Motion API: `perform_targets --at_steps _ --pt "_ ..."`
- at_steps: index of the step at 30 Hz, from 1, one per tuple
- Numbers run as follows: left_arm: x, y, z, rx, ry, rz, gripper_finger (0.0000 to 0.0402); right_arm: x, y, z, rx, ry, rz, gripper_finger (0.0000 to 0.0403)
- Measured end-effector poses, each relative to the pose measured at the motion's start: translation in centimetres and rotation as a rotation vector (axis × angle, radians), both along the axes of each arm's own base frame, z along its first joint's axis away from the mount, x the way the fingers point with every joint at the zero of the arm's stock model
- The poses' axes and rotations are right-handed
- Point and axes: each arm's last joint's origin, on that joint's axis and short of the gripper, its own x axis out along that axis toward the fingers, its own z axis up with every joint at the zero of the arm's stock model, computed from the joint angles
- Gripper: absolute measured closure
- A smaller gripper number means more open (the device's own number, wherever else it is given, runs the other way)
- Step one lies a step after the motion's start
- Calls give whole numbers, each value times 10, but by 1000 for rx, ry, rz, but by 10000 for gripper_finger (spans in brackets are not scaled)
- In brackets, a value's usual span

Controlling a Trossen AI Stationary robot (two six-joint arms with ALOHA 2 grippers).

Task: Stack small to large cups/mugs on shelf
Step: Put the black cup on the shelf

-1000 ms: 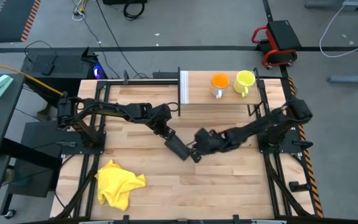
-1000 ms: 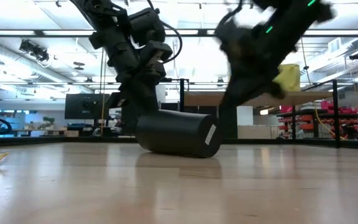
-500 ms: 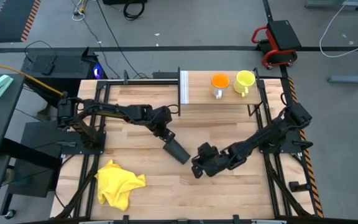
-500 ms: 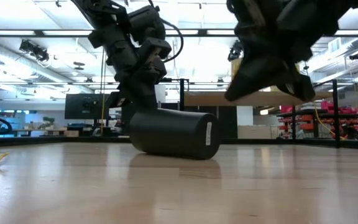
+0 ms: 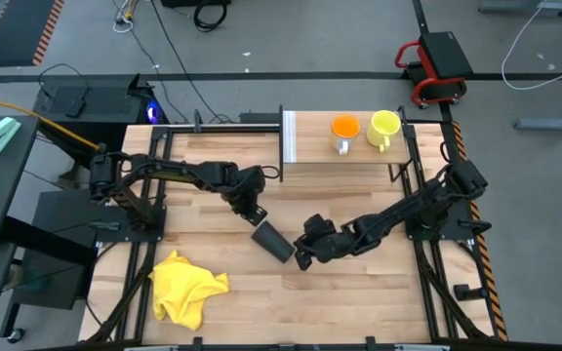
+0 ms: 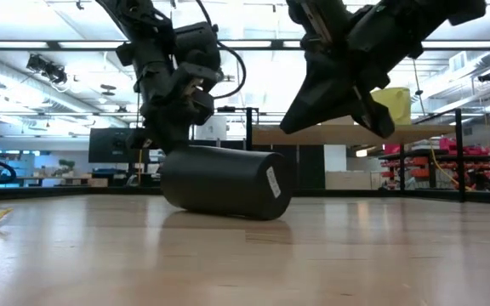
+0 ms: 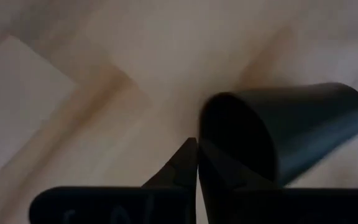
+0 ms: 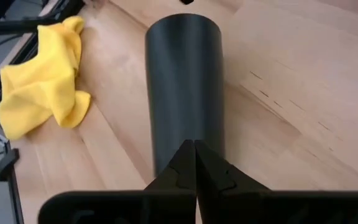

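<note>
The black cup point(image 5: 273, 242) lies on its side on the tabletop, its open mouth point(image 7: 238, 143) toward my left gripper. My left gripper point(image 5: 255, 216) is shut at the mouth end. My right gripper point(image 5: 302, 256) is shut and hangs just above the cup's base end, apart from it in the low view point(image 6: 289, 127). The orange cup point(image 5: 345, 128) and the yellow-green mug point(image 5: 383, 128) stand upright on the shelf point(image 5: 340, 161), to the right of its white end panel point(image 5: 288, 136). My left gripper's shut fingertips point(image 7: 194, 155) stand against the rim of the cup's open mouth point(image 7: 202, 127), on its outer side. They come slanting down from the table's far left. The cup lies on its side on the table point(image 6: 219, 183).
A crumpled yellow cloth point(image 5: 188, 285) lies near the table's front left corner and also shows in the right wrist view point(image 8: 39, 74). Bare planks point(image 5: 379, 292) lie to the right of and in front of the cup.
The black cup has shifted a little toward the table's near left, still on its side, with my left gripper following at its mouth end. My right gripper has drawn back from the cup toward the near edge, then come back close to its base end.
</note>
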Motion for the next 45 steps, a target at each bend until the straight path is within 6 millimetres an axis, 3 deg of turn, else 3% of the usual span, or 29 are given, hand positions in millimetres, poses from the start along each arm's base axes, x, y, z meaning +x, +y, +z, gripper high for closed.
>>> perform_targets --at_steps 11,16,25,28,36,45 --pt "3 -19 1 -25 -15 -51 375 2 -2 1 23 5 52 403" --pt "4 -24 1 -29 -21 -68 382 -1 13 2 50 -13 104 403" --pt "8 -29 3 -38 -60 -64 377 13 33 -31 119 -20 295 403" --pt "9 -29 3 -42 -62 -56 379 13 33 -36 112 -3 289 403" --pt "14 -32 -7 -79 -52 -60 384 30 22 -20 80 -90 288 403" --pt "19 -41 -7 -120 -83 -83 384 36 15 -36 100 13 274 403"
